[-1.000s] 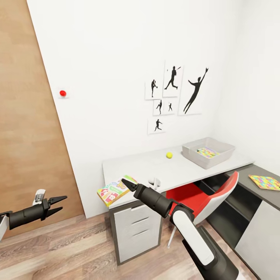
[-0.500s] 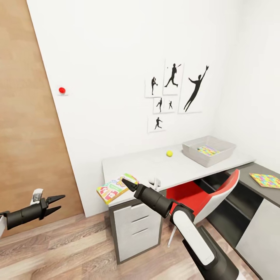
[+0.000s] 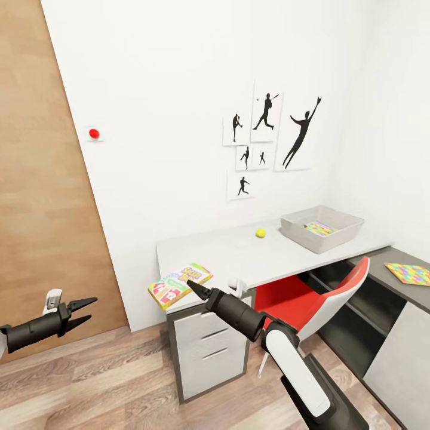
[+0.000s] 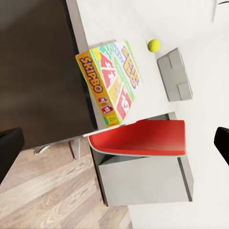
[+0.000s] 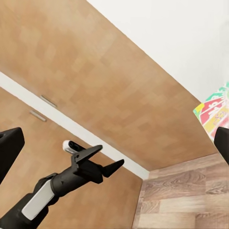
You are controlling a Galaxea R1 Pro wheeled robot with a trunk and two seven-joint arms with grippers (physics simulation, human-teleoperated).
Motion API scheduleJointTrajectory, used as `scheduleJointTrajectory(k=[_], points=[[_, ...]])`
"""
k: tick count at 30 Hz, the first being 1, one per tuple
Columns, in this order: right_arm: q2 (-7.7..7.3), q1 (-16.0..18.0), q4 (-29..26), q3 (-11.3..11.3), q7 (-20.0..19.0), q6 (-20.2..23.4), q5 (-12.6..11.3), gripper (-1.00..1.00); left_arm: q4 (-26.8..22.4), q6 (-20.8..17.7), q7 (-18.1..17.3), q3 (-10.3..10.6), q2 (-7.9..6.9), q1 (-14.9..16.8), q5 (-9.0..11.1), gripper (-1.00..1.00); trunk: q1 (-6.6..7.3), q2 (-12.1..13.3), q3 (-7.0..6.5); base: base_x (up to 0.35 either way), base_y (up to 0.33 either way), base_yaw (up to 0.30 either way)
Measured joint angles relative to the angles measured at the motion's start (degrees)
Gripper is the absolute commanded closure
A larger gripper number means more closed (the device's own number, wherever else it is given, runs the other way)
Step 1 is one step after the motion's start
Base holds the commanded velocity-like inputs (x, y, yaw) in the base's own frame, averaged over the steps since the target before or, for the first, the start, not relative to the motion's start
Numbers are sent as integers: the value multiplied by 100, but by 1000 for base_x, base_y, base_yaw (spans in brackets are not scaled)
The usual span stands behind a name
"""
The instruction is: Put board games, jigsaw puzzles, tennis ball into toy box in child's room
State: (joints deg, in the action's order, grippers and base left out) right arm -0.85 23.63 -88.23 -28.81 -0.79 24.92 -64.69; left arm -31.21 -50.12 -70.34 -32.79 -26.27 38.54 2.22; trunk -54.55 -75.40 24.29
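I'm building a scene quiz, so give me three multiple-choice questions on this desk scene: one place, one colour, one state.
1. Where is the flat SKIP-BO card box?
A. in the bin
B. on the pale desk top's near corner
C. on the floor
2. What colour is the chair?
A. red
B. blue
C. black
3. How is the left gripper?
A. shut on the small yellow-green ball
B. shut, empty
C. open, empty

Answers: 1 B, it overhangs the corner; 2 A, seat and back are red; 3 C, fingers spread, nothing between.

On the table (image 3: 239, 257), the SKIP-BO board game (image 3: 180, 284) lay flat at the near corner, the tennis ball (image 3: 260, 233) mid-top, the toy box (image 3: 295, 229) at the far end holding a jigsaw puzzle (image 3: 320, 227)
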Motion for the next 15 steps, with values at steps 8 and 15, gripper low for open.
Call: scheduleJointTrajectory(k=[8, 15], points=[[8, -3, 12, -5, -3, -2, 8, -100, 0, -4, 45, 1, 17, 0, -7, -100, -176, -321, 144, 0, 0, 0], [1, -3, 2, -3, -3, 0, 6, -100, 0, -23, 73, 2, 33, 0, -12, -100, -330, -602, 270, 0, 0, 0]])
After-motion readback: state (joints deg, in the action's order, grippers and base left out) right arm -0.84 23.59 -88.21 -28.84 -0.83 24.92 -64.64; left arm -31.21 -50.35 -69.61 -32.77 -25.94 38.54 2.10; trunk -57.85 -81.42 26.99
